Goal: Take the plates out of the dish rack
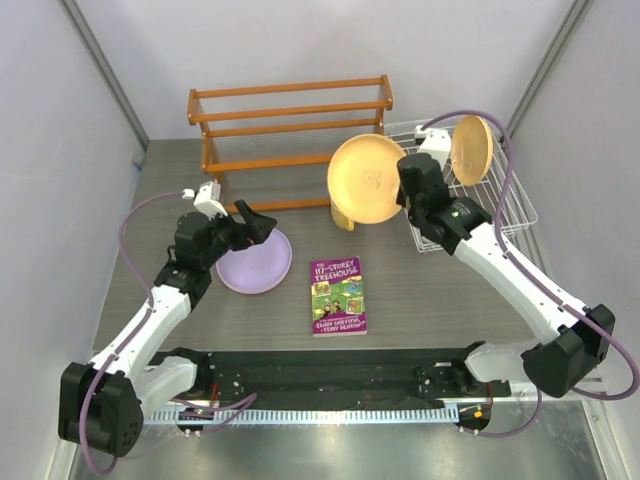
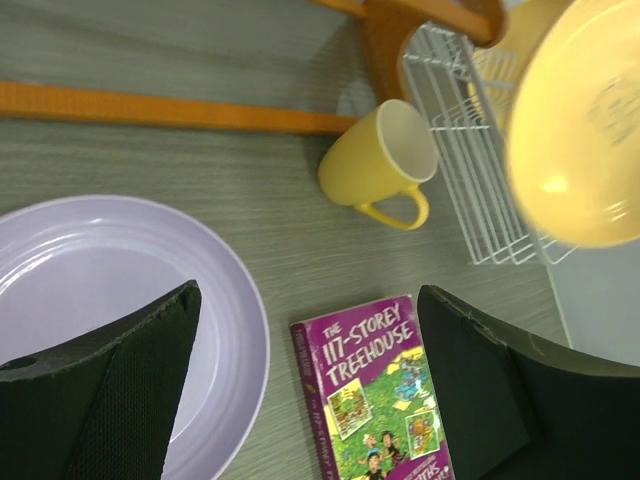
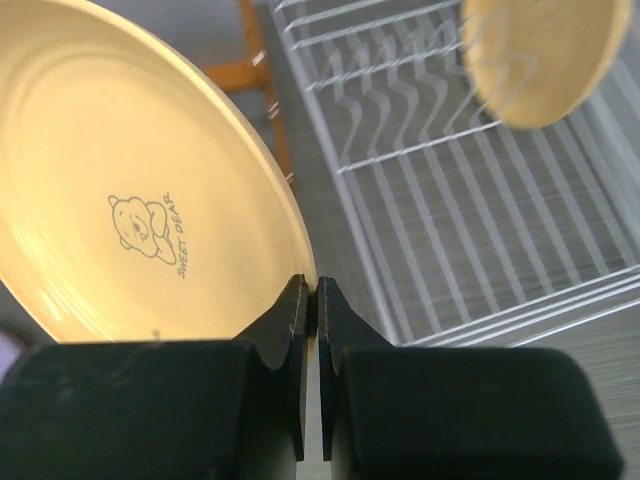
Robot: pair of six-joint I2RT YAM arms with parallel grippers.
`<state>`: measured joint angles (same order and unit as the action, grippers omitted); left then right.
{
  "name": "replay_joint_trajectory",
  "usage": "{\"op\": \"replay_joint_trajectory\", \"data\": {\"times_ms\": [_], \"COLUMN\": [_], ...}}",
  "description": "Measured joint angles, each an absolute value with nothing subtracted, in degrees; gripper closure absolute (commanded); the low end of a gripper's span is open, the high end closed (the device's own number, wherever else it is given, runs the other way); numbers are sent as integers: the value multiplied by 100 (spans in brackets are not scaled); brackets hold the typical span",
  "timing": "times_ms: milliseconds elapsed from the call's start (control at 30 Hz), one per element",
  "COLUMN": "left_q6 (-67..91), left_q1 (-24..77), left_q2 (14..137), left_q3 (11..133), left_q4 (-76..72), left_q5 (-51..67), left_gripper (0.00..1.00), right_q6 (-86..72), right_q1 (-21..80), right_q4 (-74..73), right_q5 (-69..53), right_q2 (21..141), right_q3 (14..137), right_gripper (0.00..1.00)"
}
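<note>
Plate (image 3: 140, 190) edgewise in right gripper (image 3: 310, 292)

Grey wood-grain tabletop (image 1: 430, 300) filling middle of scene, taking soft, even light. Plain pale lilac-white walls enclosing it on three sides: back wall (image 1: 320, 45), left wall (image 1: 45, 220), right wall (image 1: 600, 170). Grey metal corner strips (image 1: 105, 70) running where walls are meeting. Orange wooden slatted shelf rack (image 1: 290, 115) standing at rear of tabletop. Black base plate (image 1: 330, 372) lying along near edge. Brushed metal ledge (image 1: 330, 450) catching light below it.
</note>
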<state>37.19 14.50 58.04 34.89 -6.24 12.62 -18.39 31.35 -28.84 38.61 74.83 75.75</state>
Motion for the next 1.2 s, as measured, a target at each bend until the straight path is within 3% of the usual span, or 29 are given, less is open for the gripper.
{"op": "replay_joint_trajectory", "data": {"times_ms": [567,667,700,767,800,967,1033,1067,1167,1200], "left_q6": [3999,3979,3972,3942,3909,3828,3811,3833,3804,3756], "left_q1": [1927,2027,2051,2084,2093,2106,2106,2112,2143,2145], "left_q2": [5599,5599,5599,5603,5610,5647,5647,5638,5527,5494], "left_q3": [3155,3153,3153,3153,3153,3133,3114,3114,3111,3100], "left_q4": [-1334,-1358,-1356,-1356,-1358,-1343,-1343,-1350,-1306,-1251], "left_q5": [1194,1105,1066,1000,963,740,674,668,565,493], "left_gripper": [12,21,34,45,59,88,97,99,100,100], "right_q6": [-3181,-3258,-3284,-3334,-3352,-3441,-3448,-3448,-3507,-3529], "right_q1": [4438,4495,4506,4536,4545,4580,4582,4582,4569,4571], "right_q4": [-2703,-2637,-2620,-2587,-2571,-2502,-2491,-2495,-2499,-2477], "right_q5": [2346,2213,2174,2095,2062,1951,1933,1933,1955,1957], "right_q2": [7690,7741,7752,7754,7754,7754,7754,7754,7767,7767], "right_q3": [6947,6945,6945,6943,6943,6938,6928,6908,6849,6847], "right_gripper": [96,96,96,96,96,96,90,76,65,57]}}
